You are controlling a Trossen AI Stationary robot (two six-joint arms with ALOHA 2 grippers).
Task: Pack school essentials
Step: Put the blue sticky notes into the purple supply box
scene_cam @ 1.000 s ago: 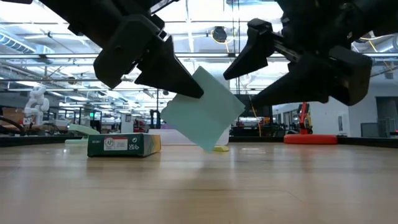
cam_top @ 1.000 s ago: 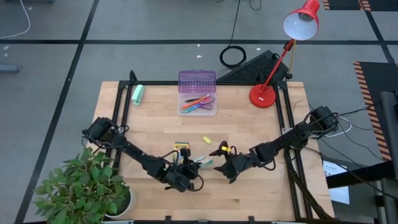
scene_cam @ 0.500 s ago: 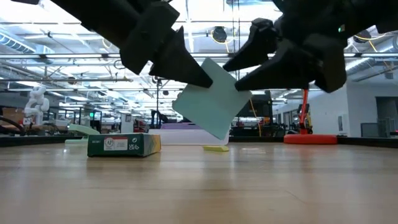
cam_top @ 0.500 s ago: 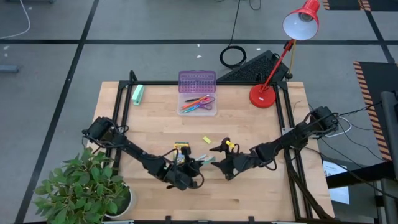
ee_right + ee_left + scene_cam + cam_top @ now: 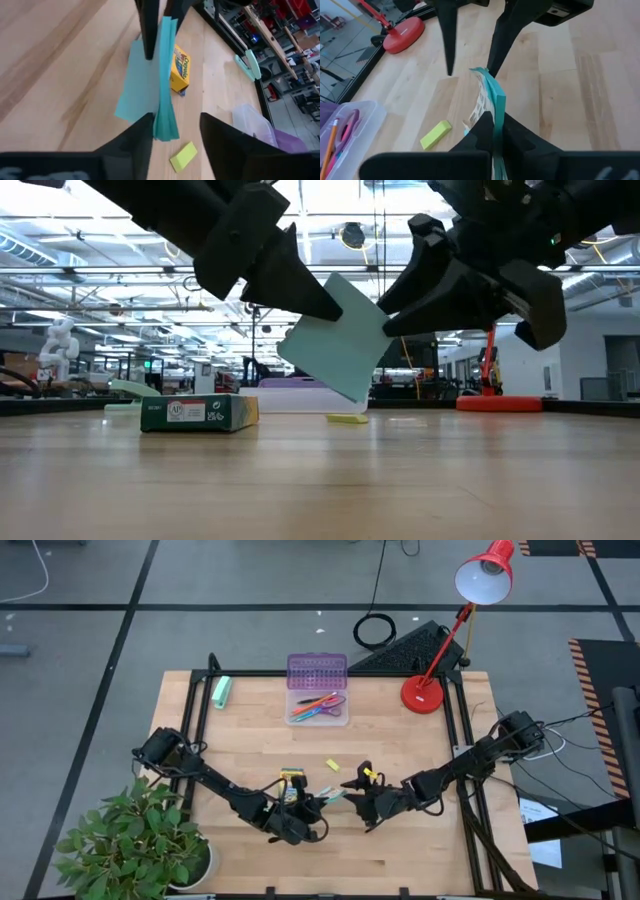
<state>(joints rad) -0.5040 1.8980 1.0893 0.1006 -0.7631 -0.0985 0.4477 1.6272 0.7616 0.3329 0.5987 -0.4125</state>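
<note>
L end effector [image 5: 300, 290] holds green pad [image 5: 335, 350] in air; R end effector [image 5: 415, 290], partly open, must grab it at 3 o'clock.

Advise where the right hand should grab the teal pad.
Take the free edge of the pad, opposite the left hand that pinches it, coming in edge-on. The pad is thin, flat and held tilted in the air, so only its two broad faces offer grip. The right hand stands open astride that edge.
</note>
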